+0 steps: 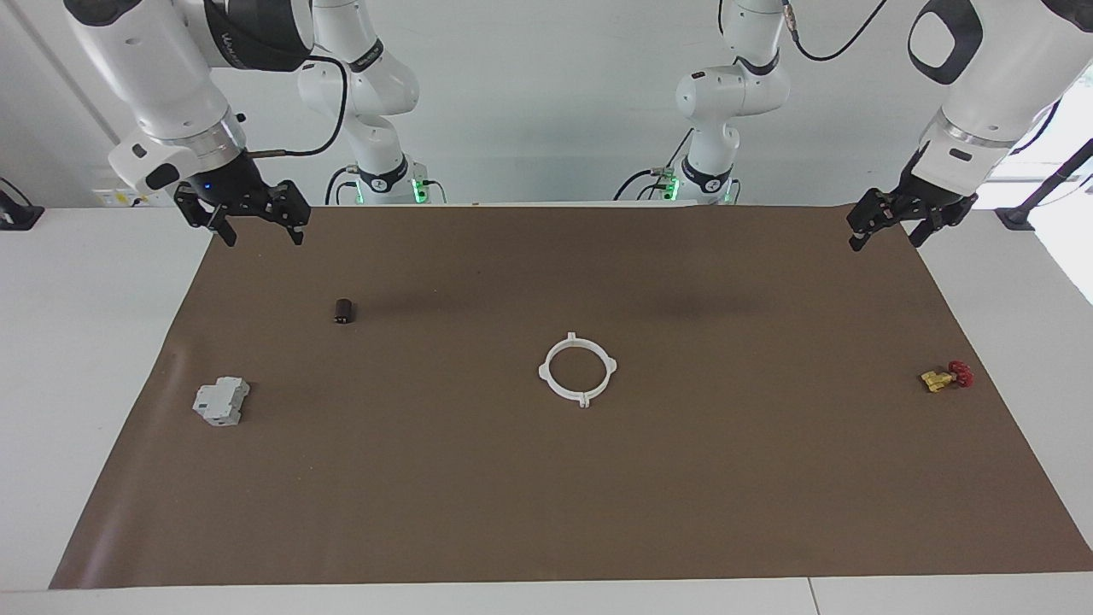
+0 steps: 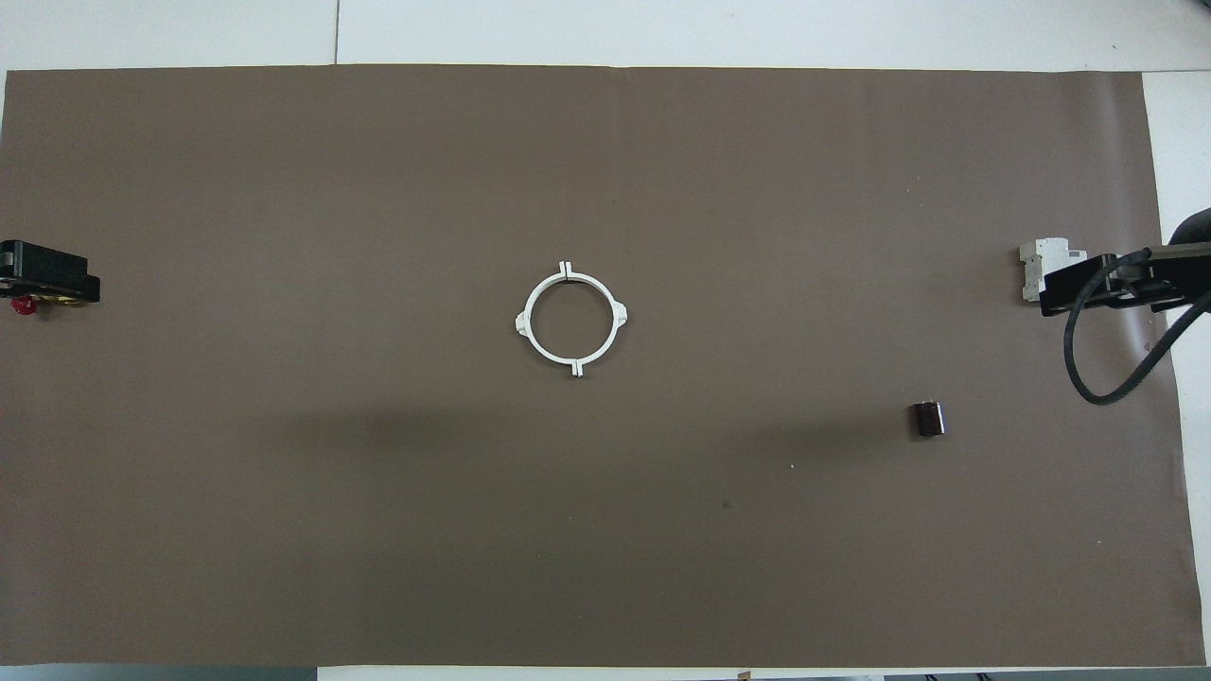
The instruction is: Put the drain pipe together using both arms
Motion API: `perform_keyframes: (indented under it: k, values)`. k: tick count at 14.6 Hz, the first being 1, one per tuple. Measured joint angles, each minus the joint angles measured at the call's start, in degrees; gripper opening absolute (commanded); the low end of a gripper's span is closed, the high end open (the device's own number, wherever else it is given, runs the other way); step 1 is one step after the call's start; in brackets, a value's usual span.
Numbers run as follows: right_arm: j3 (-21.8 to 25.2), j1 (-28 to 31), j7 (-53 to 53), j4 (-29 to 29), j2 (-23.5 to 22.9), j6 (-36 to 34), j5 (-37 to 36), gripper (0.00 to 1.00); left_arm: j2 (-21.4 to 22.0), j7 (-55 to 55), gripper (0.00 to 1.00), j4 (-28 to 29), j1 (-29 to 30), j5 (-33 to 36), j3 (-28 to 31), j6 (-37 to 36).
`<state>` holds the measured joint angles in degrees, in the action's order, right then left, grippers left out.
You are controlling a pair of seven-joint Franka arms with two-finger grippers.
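The drain pipe (image 1: 547, 370) lies flat in the middle of the brown mat: two thin white half-ring arcs joined into one ring with four small tabs. It also shows in the overhead view (image 2: 540, 288). My right gripper (image 1: 262, 237) is open and empty, raised over the mat's edge at the right arm's end; in the overhead view (image 2: 1097, 288) it partly covers a grey block. My left gripper (image 1: 886, 242) is open and empty, raised over the mat's edge at the left arm's end, and shows in the overhead view (image 2: 47, 274). Both are well apart from the ring.
A grey blocky part (image 1: 221, 401) and a small dark cylinder (image 1: 344, 311) lie toward the right arm's end. A small yellow and red valve (image 1: 946, 377) lies toward the left arm's end. The brown mat (image 1: 546, 495) covers most of the white table.
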<state>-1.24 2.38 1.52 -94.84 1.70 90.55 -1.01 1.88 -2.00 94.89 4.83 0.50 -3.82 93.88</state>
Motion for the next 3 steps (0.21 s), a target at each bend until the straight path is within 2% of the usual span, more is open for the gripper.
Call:
perform_keyframes:
  k: [3]
  values:
    - [0.0, 0.0, 0.0, 0.0, 0.0, 0.0, 0.0, 1.0, 0.13, 0.0, 1.0, 0.04, 0.06, 0.0, 0.09, 0.05]
